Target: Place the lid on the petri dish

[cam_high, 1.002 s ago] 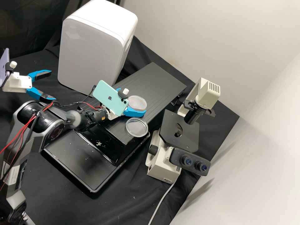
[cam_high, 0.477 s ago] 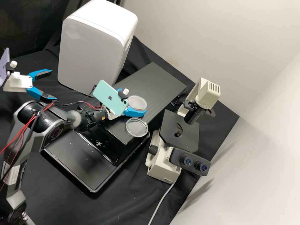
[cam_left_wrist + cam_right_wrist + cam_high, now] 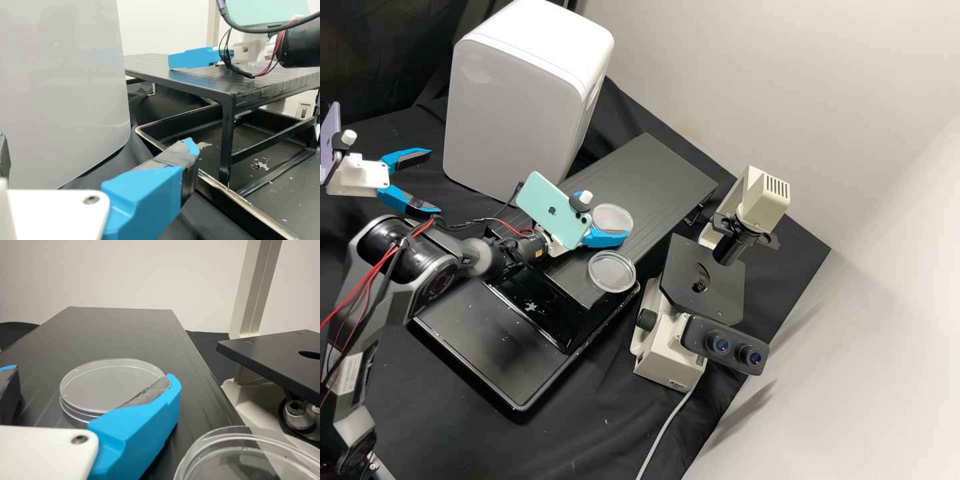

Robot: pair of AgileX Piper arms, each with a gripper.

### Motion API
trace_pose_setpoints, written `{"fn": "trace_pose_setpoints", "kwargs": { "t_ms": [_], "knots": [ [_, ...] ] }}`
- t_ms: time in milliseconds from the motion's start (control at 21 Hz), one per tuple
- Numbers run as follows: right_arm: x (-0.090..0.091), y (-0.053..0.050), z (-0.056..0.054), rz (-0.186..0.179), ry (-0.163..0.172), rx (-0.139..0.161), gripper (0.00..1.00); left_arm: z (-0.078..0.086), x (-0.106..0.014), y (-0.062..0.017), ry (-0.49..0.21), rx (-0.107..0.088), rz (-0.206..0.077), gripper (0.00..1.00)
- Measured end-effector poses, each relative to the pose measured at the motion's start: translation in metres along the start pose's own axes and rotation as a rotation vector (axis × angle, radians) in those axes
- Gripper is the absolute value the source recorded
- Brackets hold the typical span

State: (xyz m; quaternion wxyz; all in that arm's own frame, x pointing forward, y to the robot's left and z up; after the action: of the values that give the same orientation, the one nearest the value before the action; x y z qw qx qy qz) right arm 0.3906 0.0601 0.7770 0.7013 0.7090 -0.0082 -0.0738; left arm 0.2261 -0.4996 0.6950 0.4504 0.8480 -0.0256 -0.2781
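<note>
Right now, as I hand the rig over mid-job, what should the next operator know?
Right gripper: closing, one finger on either side of what looks like the lid, which lies flat on the raised black platform, not lifted.
Left gripper: open, holding nothing, off to the side by the white box.
Petri dish: uncovered, on the same platform near its corner, beside the lid and apart from it.
Done: the right gripper is lined up around the lid.
Left: finish closing on the lid, lift it, carry it over and set it on the petri dish.
</note>
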Motion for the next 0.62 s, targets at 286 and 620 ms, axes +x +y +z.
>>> {"fn": "trace_pose_setpoints", "kwargs": {
  "t_ms": [286, 620],
  "knots": [
    [-0.0009, -0.0007, 0.0011, 0.001, 0.000, 0.005, 0.00, -0.0002, 0.0000, 0.0000, 0.002, -0.001, 0.000, 1.00],
    [-0.0009, -0.0004, 0.0006, 0.004, 0.007, 0.000, 0.00, -0.0014, 0.0007, -0.0028, 0.010, -0.004, -0.010, 1.00]
  ]
}}
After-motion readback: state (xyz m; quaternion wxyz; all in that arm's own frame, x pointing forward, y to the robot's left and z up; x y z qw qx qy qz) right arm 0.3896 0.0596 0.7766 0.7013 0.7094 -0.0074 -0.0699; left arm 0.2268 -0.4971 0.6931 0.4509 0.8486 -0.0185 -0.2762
